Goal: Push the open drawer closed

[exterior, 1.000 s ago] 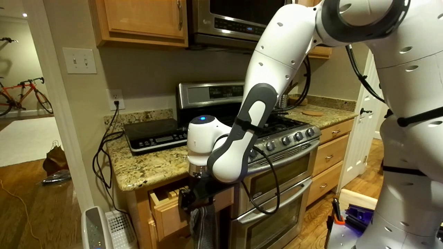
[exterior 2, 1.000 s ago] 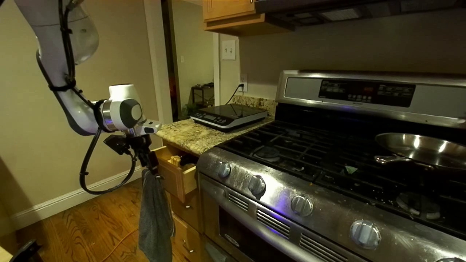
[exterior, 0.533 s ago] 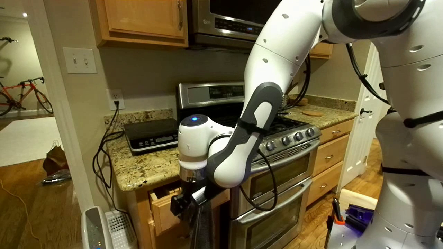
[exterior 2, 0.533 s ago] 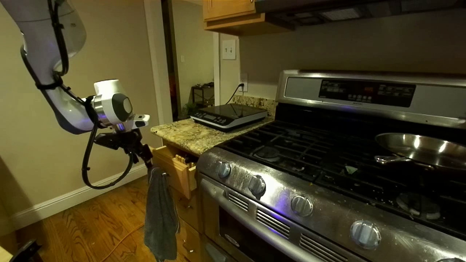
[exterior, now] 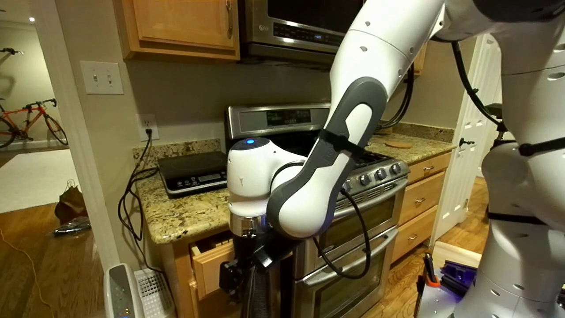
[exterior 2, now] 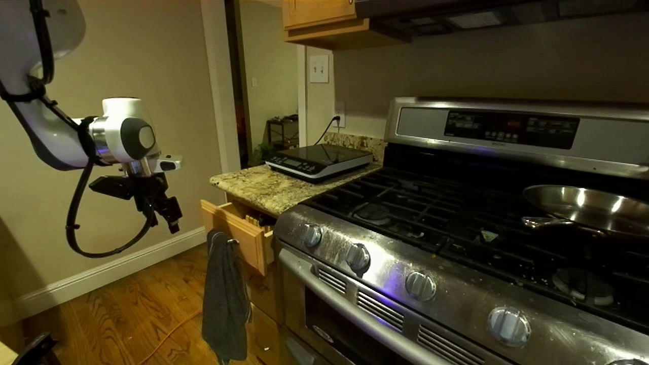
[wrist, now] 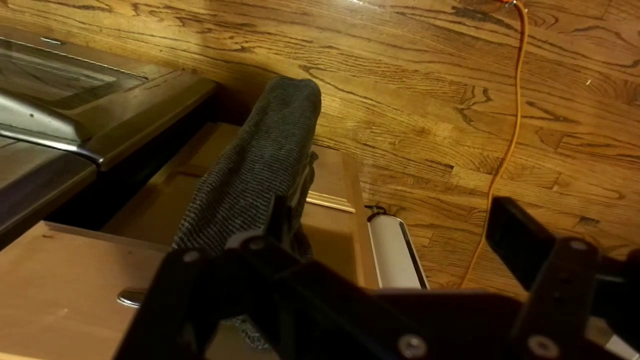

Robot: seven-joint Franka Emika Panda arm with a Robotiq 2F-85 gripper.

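Wrist view shows the pincer (wrist: 390,215) spread wide: its two fingers (wrist: 517,237) stand well apart, and between them I find the wooden floor (wrist: 425,125), a white appliance (wrist: 395,250), drawer fronts and part of the grey towel, all farther behind. So it holds nothing. One finger covers a part of the grey towel (wrist: 255,170), but an exterior view makes clear that there is a gap, so they only overlap to the eye.

The pincer hangs in front of the drawer (exterior 2: 248,246), tips pointing downward, and does not touch it. I suppose this place suits a push straight against the wood, along the sliding direction; fingers brought together would perhaps press more firmly.

The drawer is pulled out under the granite tabletop (exterior 2: 258,185), just beside the gas range (exterior 2: 395,263), and a slotted wooden organiser (exterior 2: 252,220) shows inside. The towel hangs from the metal handle (exterior 2: 232,241), probably for drying hands; it could come between pincer and drawer during the push.

Above, a portable cooktop (exterior 2: 319,159) stands near the wall outlet (exterior 2: 341,109), I think so that its cord can reach. Farther off, a steel frying pan (exterior 2: 598,205) rests on the range, ready for cooking.
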